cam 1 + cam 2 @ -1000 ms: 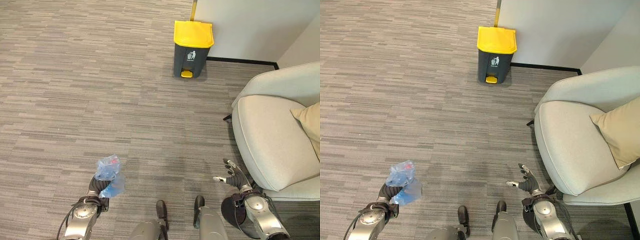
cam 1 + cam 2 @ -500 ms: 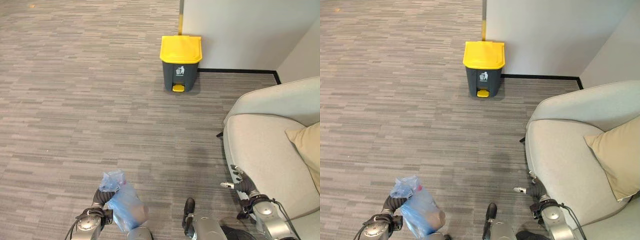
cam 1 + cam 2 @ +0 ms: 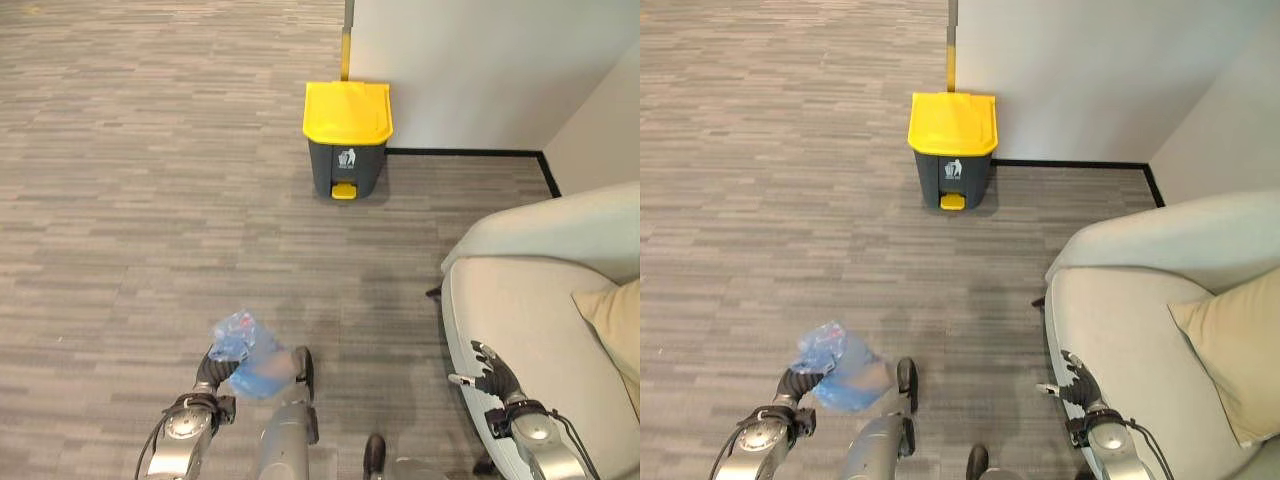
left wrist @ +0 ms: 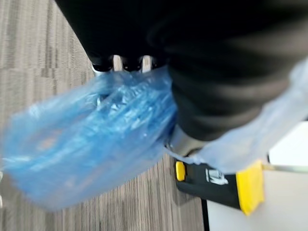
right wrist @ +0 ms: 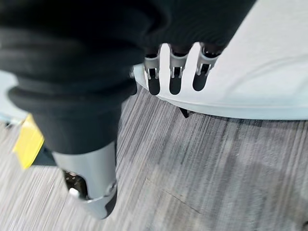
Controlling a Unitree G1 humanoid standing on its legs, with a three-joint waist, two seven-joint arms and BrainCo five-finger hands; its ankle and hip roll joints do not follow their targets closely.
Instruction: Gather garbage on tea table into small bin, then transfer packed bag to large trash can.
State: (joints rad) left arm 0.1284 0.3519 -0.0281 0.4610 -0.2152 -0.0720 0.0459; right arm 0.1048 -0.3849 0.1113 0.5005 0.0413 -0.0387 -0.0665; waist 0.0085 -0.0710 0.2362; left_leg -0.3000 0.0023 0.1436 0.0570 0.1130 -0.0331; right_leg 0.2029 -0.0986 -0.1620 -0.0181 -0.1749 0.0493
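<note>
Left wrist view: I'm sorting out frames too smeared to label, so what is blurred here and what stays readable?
Left wrist view: the blue bag is motion-smeared, the trash can softer but recognisable. Left eye view: the left hand gripping the bag reads clearly.

Trash can (image 3: pixel 347 135) ahead against wall (image 3: pixel 480 60); armchair (image 3: pixel 540 320) right; bag (image 3: pixel 245 360) lower left.
</note>
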